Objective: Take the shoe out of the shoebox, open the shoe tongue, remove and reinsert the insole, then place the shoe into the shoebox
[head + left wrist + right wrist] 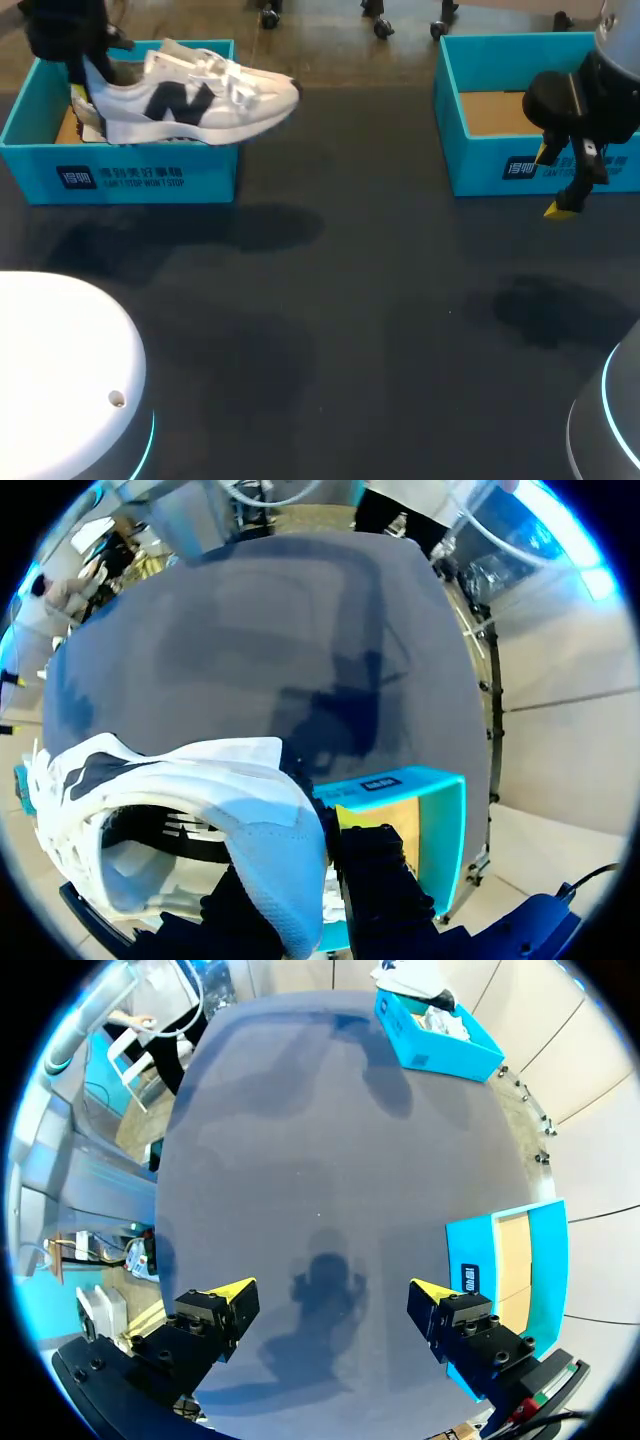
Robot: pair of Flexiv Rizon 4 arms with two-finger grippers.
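Your left gripper hangs over the open teal cardboard shoebox, clamped on the heel of the white-and-navy sneaker, toe poking past the box wall. Your right gripper hovers beside the second teal box, fingers apart.

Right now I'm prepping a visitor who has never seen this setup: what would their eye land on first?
The white mesh sneaker with a dark side logo, held by its heel in the left hand above the open teal cardboard shoebox at the table's far left. Next, the right hand, yellow-tipped fingers open, hanging over the dark tabletop in front of a second teal cardboard box.
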